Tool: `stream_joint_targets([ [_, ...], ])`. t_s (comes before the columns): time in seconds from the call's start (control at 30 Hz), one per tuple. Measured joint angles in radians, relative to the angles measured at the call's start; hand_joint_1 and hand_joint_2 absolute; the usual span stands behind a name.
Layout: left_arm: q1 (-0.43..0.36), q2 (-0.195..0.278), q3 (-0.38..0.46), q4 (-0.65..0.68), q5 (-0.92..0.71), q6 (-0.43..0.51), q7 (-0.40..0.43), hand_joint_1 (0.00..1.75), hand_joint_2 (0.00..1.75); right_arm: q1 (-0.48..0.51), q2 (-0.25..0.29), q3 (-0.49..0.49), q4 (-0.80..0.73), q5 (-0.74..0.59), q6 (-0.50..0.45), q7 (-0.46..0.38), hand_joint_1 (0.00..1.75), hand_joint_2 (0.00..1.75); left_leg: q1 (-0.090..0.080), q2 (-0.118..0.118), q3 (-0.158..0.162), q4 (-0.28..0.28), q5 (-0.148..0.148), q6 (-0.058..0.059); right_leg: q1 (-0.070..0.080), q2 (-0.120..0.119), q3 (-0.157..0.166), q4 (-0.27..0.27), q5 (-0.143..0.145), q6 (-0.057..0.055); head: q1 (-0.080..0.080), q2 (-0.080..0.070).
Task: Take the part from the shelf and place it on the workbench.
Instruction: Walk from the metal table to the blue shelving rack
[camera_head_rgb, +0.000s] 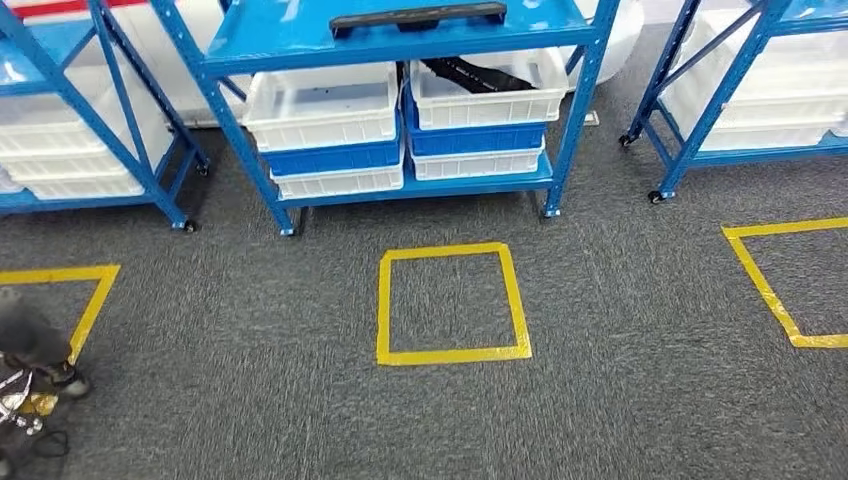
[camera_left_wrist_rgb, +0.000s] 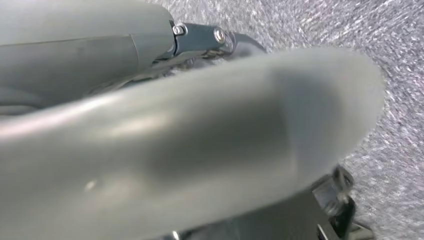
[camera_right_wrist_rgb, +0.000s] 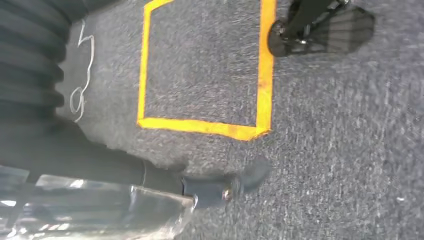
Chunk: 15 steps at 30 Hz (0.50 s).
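A long black part (camera_head_rgb: 418, 17) lies on the upper board of the middle blue shelf (camera_head_rgb: 280, 35), straight ahead of me in the head view. My left hand (camera_left_wrist_rgb: 200, 145) shows close up, its thick grey thumb across the picture and a dark finger (camera_left_wrist_rgb: 235, 42) stretched out beyond it over grey carpet, with nothing in it. My right hand (camera_right_wrist_rgb: 150, 195) hangs over the carpet with a dark finger (camera_right_wrist_rgb: 252, 174) extended, and it holds nothing.
White and blue bins (camera_head_rgb: 325, 105) fill the shelf's lower level, one holding a black part (camera_head_rgb: 470, 75). More blue shelves (camera_head_rgb: 700, 110) stand left and right. Yellow tape squares (camera_head_rgb: 455, 353) mark the carpet. My blurred left hand shows at the lower left. A dark wheeled base (camera_right_wrist_rgb: 320, 27) stands near a taped square (camera_right_wrist_rgb: 205, 126).
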<state>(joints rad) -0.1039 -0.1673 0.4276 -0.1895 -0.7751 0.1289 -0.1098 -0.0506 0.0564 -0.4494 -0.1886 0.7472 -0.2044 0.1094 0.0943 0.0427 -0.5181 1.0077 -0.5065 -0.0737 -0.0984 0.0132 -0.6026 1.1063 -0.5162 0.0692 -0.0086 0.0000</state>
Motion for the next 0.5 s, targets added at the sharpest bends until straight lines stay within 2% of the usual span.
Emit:
stream_joint_targets([
  [0.03,0.000,0.001,0.001,0.000,0.000,0.000,0.000,0.00,0.00,0.003,0.001,0.000,0.000,0.001,0.000,0.000,0.00,1.75,0.002,-0.001,-0.007,0.010,-0.007,-0.003,0.002,0.001,-0.002,0.005,-0.001,-0.004,-0.012,0.000],
  [0.1,-0.001,-0.001,0.002,0.000,0.000,0.000,0.001,0.00,0.00,0.004,0.002,-0.001,0.001,0.001,-0.001,0.001,0.00,1.75,0.001,-0.008,-0.052,0.079,-0.040,0.004,0.014,0.003,0.006,0.002,-0.004,-0.007,-0.028,0.000],
  [0.17,-0.003,-0.001,0.002,0.000,0.000,0.000,0.001,0.00,0.00,0.003,0.005,-0.002,0.001,0.002,-0.002,0.001,0.00,1.75,-0.014,-0.017,-0.141,0.217,-0.094,0.022,0.030,0.004,0.013,-0.007,-0.004,-0.008,-0.038,0.000],
  [0.2,-0.003,-0.001,0.002,0.000,-0.001,0.000,0.001,0.00,0.00,0.001,0.005,-0.002,0.001,0.002,-0.002,0.001,0.00,1.75,-0.026,-0.021,-0.186,0.282,-0.112,0.033,0.039,0.007,0.016,-0.009,-0.004,-0.008,-0.040,0.000],
  [0.23,-0.002,-0.001,0.003,0.000,-0.001,0.000,0.001,0.00,0.00,0.000,0.004,-0.002,0.001,0.003,-0.002,0.001,0.00,1.75,-0.040,-0.024,-0.220,0.322,-0.114,0.050,0.052,0.010,0.019,-0.011,-0.005,-0.009,-0.042,0.000],
  [0.27,-0.002,-0.002,0.003,0.000,-0.002,0.000,0.001,0.00,0.00,0.000,0.004,-0.002,0.001,0.004,-0.002,0.001,0.00,1.75,-0.056,-0.028,-0.237,0.329,-0.100,0.075,0.068,0.013,0.022,-0.013,-0.006,-0.011,-0.042,0.000],
  [0.3,-0.001,-0.004,0.004,0.000,-0.002,0.000,0.002,0.00,0.00,-0.001,0.004,-0.002,0.001,0.004,-0.002,0.001,0.00,1.75,-0.076,-0.033,-0.235,0.300,-0.069,0.109,0.085,0.017,0.027,-0.016,-0.007,-0.015,-0.043,0.000],
  [0.33,-0.002,-0.004,0.005,0.000,-0.002,-0.001,0.002,0.00,0.00,-0.001,0.004,-0.002,0.001,0.005,-0.002,0.001,0.00,1.75,-0.103,-0.040,-0.218,0.246,-0.028,0.156,0.097,0.021,0.033,-0.021,-0.008,-0.022,-0.043,0.000],
  [0.37,-0.002,0.001,0.005,0.000,-0.002,-0.002,0.002,0.00,0.00,-0.001,0.011,-0.003,0.002,0.005,-0.002,0.001,0.00,1.75,-0.125,-0.052,-0.195,0.188,0.009,0.210,0.111,0.021,0.039,-0.027,-0.009,-0.028,-0.030,0.000],
  [0.4,-0.003,0.003,0.006,-0.001,-0.003,-0.002,0.002,0.00,0.00,-0.003,0.013,-0.003,0.002,0.006,-0.002,0.001,0.00,1.75,-0.142,-0.062,-0.171,0.132,0.037,0.249,0.113,0.021,0.045,-0.033,-0.010,-0.035,-0.018,0.000],
  [0.43,-0.003,0.007,0.007,-0.002,-0.004,-0.003,0.002,0.00,0.00,-0.005,0.018,-0.004,0.002,0.006,0.000,0.001,0.00,1.75,-0.155,-0.071,-0.153,0.095,0.053,0.273,0.109,0.025,0.048,-0.041,-0.008,-0.038,-0.006,0.000],
  [0.47,-0.004,0.011,0.008,-0.003,-0.005,-0.003,0.002,0.00,0.00,-0.008,0.021,-0.004,0.002,0.006,0.001,0.001,0.00,1.75,-0.162,-0.076,-0.140,0.072,0.060,0.280,0.103,0.028,0.050,-0.048,-0.006,-0.036,0.003,0.000],
  [0.5,-0.006,0.008,0.008,-0.003,-0.006,-0.003,0.002,0.00,0.00,-0.010,0.017,-0.005,0.000,0.007,0.002,0.001,0.00,1.75,-0.169,-0.074,-0.124,0.047,0.067,0.275,0.094,0.035,0.056,-0.060,-0.003,-0.033,-0.003,0.000],
])
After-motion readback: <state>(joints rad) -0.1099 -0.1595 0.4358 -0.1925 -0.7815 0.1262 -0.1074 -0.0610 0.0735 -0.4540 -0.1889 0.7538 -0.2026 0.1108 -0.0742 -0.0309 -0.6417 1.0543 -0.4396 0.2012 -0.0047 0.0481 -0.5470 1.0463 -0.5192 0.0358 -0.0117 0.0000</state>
